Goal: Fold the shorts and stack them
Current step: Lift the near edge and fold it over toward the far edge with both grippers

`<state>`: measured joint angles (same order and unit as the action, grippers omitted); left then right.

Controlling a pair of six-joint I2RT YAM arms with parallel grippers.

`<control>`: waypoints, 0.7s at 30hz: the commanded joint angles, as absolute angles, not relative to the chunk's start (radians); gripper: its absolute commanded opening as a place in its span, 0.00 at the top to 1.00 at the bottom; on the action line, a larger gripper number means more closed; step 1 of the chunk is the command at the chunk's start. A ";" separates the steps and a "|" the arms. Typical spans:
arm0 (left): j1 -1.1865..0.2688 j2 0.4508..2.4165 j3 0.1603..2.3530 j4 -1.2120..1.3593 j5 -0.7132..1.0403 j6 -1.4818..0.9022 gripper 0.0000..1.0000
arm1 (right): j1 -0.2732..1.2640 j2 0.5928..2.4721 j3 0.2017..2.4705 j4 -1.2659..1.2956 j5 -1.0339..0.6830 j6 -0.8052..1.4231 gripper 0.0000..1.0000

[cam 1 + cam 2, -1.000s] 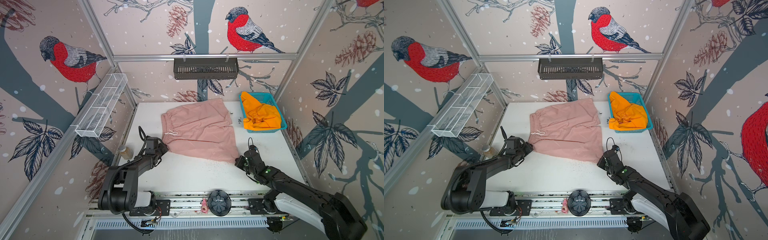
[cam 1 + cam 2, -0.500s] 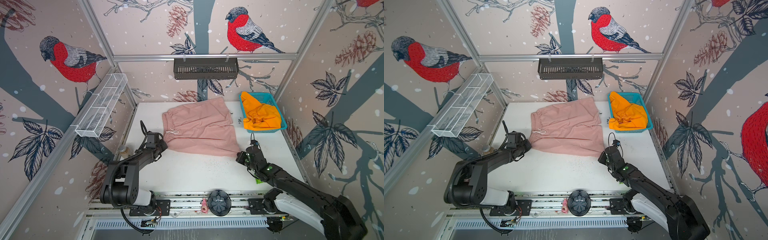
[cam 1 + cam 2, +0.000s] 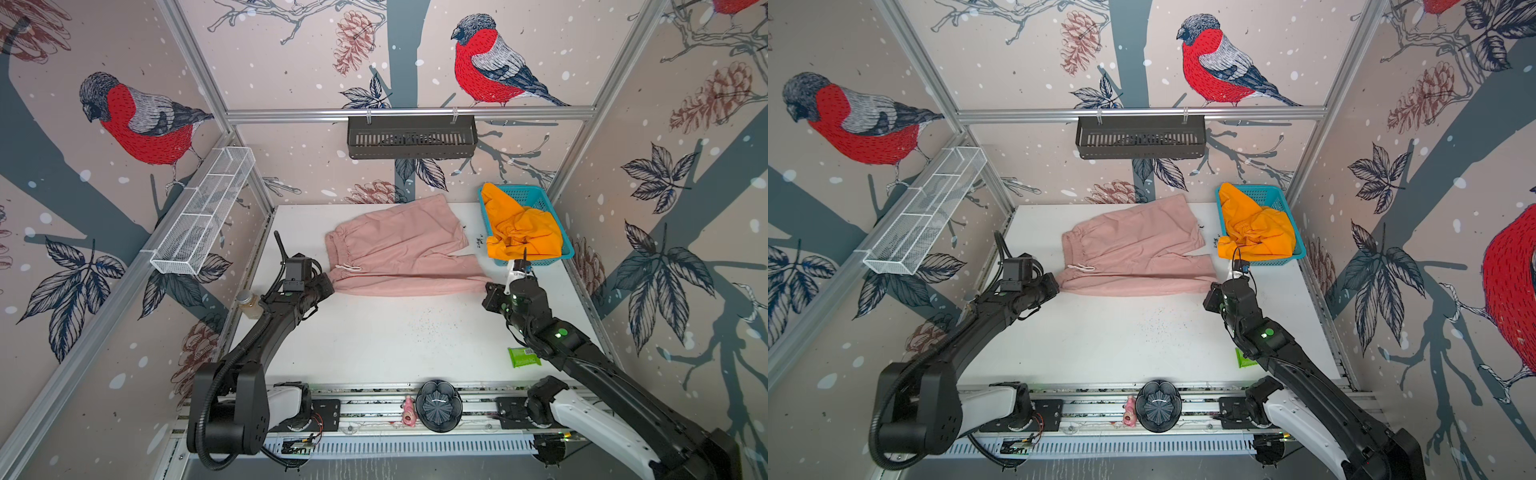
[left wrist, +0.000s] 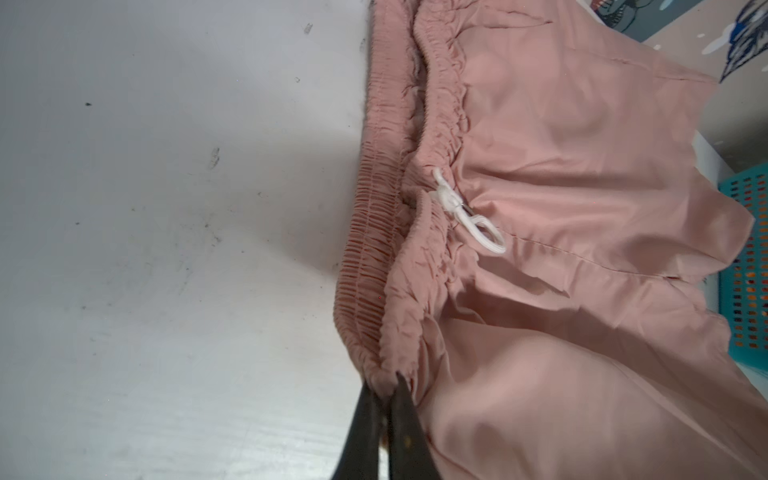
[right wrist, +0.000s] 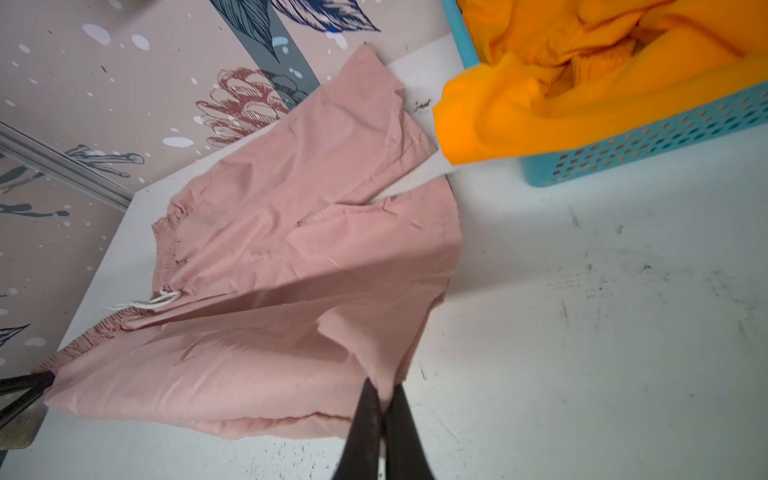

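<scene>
The pink shorts (image 3: 399,249) (image 3: 1133,245) lie spread on the white table (image 3: 374,340), waistband to the left and white drawstring (image 4: 465,212) on top. My left gripper (image 3: 329,286) (image 4: 386,384) is shut on the near corner of the gathered waistband. My right gripper (image 3: 487,287) (image 5: 384,388) is shut on the near hem corner of the leg. The near edge hangs taut between the two grippers, raised off the table. The orange shorts (image 3: 519,228) (image 5: 582,83) sit crumpled in the teal basket (image 3: 567,249) at the back right, spilling over its front rim.
A green packet (image 3: 524,356) lies beside the right arm. A small jar (image 3: 248,303) stands at the table's left edge. A white wire shelf (image 3: 203,216) hangs on the left wall and a black rack (image 3: 411,137) on the back wall. A dark round dish (image 3: 438,405) rests on the front rail.
My left gripper has shut on the waistband corner. Both grippers have moved toward the back, carrying the shorts' near edge up and away from the table's front.
</scene>
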<state>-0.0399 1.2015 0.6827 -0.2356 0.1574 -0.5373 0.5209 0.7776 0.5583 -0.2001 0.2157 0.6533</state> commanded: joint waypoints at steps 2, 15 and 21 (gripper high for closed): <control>-0.040 1.111 0.717 -0.415 0.197 -0.502 1.00 | 0.520 0.727 0.606 -0.277 0.276 0.560 1.00; -0.043 0.824 0.814 -0.762 0.222 -0.458 1.00 | 0.533 0.710 0.848 -0.413 0.288 0.431 1.00; -0.044 0.786 0.808 -0.831 0.210 -0.455 1.00 | 0.532 0.900 1.021 -0.483 0.261 0.342 1.00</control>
